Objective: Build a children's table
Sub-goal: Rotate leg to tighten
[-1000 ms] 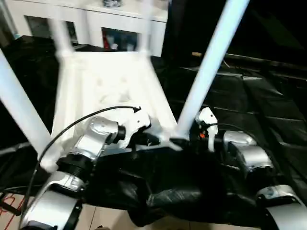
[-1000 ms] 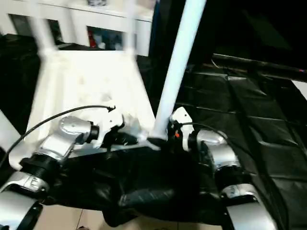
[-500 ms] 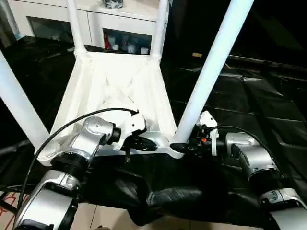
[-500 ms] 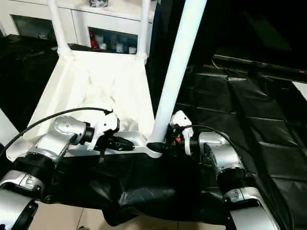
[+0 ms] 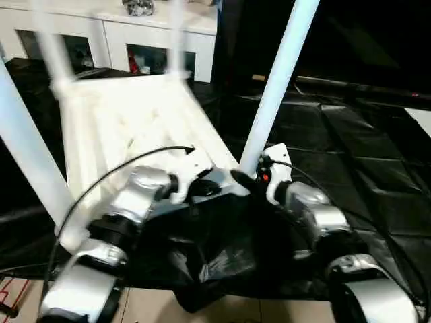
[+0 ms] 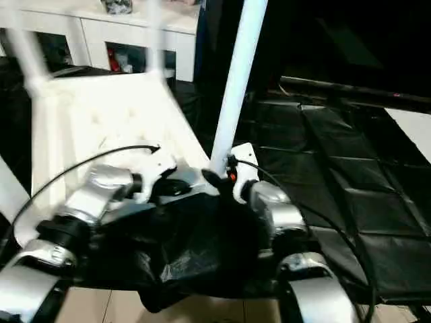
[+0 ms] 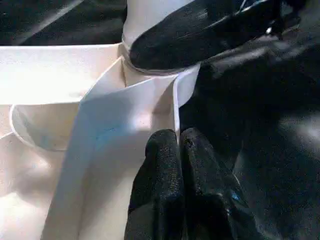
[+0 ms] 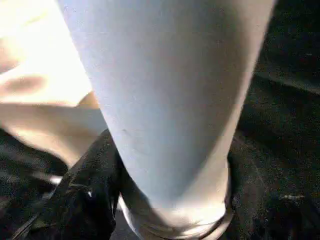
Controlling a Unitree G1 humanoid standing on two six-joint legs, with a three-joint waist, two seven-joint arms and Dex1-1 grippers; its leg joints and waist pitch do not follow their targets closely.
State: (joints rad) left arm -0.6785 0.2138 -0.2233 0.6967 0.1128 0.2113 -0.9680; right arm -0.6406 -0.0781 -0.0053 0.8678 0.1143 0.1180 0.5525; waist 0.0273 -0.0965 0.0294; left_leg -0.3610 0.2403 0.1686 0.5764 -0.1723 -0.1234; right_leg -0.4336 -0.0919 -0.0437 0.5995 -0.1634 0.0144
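Both forearms are rounded silver metal, jointed with black rings. A thin black cable (image 5: 101, 180) arcs over the left forearm (image 5: 131, 202) to a white wrist housing (image 5: 195, 168). The right forearm (image 5: 313, 215) carries a similar white housing with a small red mark (image 5: 265, 177). Each hand ends in glossy black fingers (image 7: 165, 190).

A desk (image 5: 350, 155) draped in wrinkled black sheeting carries the white tabletop (image 5: 128, 121), which lies upside down on it with its legs (image 5: 279, 74) pointing up. The sheeting hangs crumpled over the desk's near edge, below the left gripper.
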